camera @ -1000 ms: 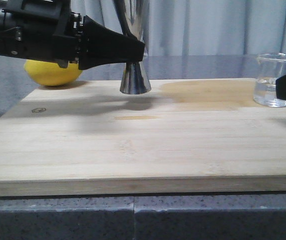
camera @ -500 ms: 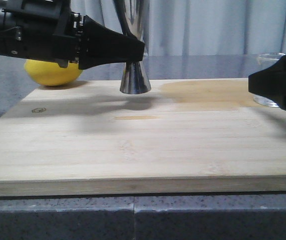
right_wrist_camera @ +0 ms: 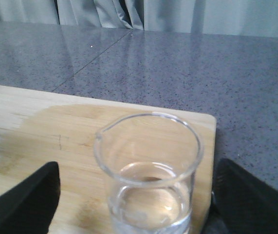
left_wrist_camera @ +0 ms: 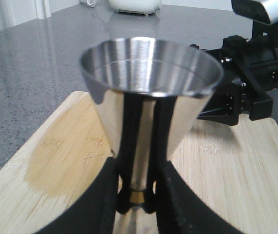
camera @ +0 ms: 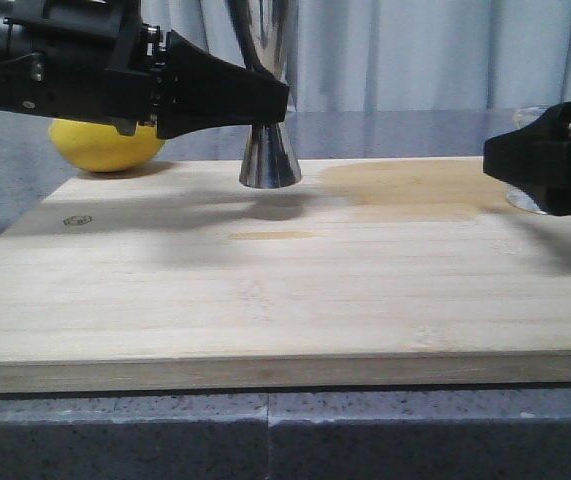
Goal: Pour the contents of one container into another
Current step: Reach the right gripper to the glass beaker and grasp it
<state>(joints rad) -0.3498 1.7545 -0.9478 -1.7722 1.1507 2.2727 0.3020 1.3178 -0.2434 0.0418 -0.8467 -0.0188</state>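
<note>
Steel jigger (left_wrist_camera: 148,126), hourglass-shaped and mirror-bright, is held above the bamboo board (camera: 265,290); I am clamping its waist with the left gripper (left_wrist_camera: 138,195). Right gripper (right_wrist_camera: 134,204) is spread open around the smooth glass beaker (right_wrist_camera: 148,175), at the board's far corner, well apart from the jigger. Closing off-centre risks tipping it, spilling the water.

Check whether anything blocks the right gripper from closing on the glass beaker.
Nothing visible does. In the right wrist view the beaker stands upright on the wooden board, between the two open fingers of the right gripper, with only bare board in the gaps on either side.
</note>
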